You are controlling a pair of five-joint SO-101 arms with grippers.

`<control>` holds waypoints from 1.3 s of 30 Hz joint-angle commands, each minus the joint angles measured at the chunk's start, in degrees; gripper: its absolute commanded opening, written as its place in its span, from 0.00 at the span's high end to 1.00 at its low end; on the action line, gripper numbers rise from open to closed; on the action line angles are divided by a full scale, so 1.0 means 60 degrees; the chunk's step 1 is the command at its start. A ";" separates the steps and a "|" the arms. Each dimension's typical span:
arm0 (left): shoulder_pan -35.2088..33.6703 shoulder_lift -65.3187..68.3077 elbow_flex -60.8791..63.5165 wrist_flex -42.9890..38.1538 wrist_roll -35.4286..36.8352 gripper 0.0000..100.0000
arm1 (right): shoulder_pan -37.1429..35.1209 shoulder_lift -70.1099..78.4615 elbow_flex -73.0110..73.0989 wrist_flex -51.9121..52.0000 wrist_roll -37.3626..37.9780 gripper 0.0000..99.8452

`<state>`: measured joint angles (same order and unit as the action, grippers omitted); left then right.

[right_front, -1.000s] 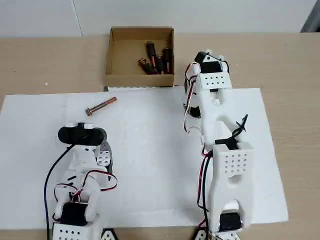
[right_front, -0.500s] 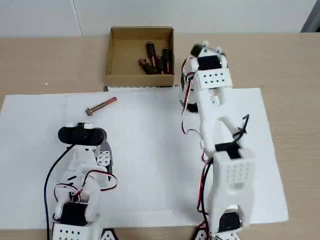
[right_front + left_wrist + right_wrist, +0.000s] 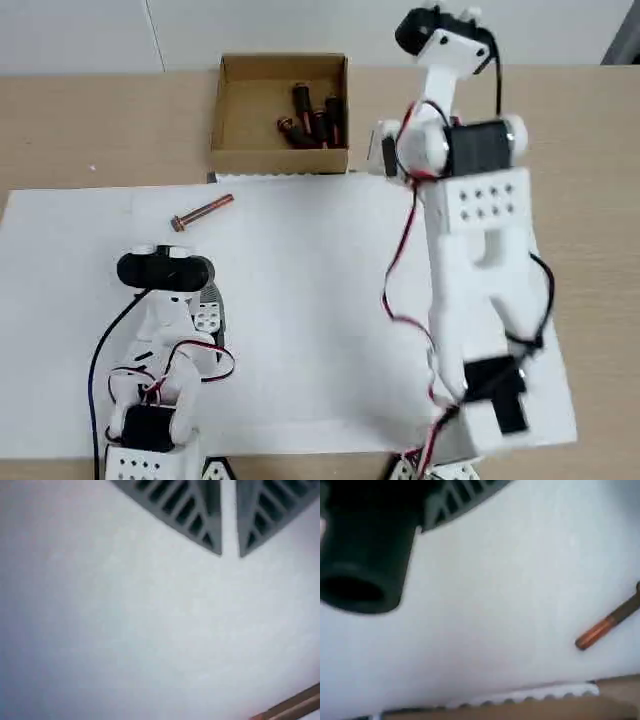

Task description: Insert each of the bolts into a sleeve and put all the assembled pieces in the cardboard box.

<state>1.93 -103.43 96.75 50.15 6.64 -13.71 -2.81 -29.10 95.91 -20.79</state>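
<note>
The right claw (image 3: 405, 525) is clamped on a black plastic sleeve (image 3: 362, 565) above the white paper sheet (image 3: 300, 300). The left claw (image 3: 229, 550), jaws nearly together, holds nothing. The copper-coloured bolt (image 3: 202, 212) lies loose near the brown cardboard box (image 3: 280, 160) and may roll away if nudged off-centre.

One loose bolt (image 3: 202, 212); one sleeve (image 3: 365, 555); one cardboard box (image 3: 280, 160); about four assembled pieces (image 3: 314, 120).

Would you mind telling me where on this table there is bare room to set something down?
The white paper sheet is bare between the two arms, nearer their bases than the copper-coloured bolt. The brown cardboard box is free in its left half. It is crowded beside the box, around the right arm with its black tubular sleeve.
</note>
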 commanded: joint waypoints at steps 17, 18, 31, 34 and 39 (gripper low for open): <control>-0.0073 -0.0029 -0.2234 0.1597 0.1114 0.99 | 0.0051 -1.0117 1.0359 -0.1546 -0.0337 1.00; -0.0073 -0.0015 -0.2601 0.1919 0.1114 0.99 | 0.0154 -1.0454 1.0725 -0.1634 -0.0337 1.00; -0.0674 0.8059 -0.8930 0.2447 0.3370 0.99 | 0.1531 -1.2315 1.2894 -0.1912 -0.0352 1.00; -0.0689 1.0125 -1.0484 0.2828 0.4059 0.99 | 0.1780 -1.2462 1.2894 -0.1912 -0.0352 1.00; -0.0645 1.2586 -1.2520 0.3546 0.5905 0.99 | 0.2234 -1.2520 1.2894 -0.1912 -0.0366 1.00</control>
<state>-2.02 -35.12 29.85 69.49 35.91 -1.85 -77.54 48.62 85.71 -22.37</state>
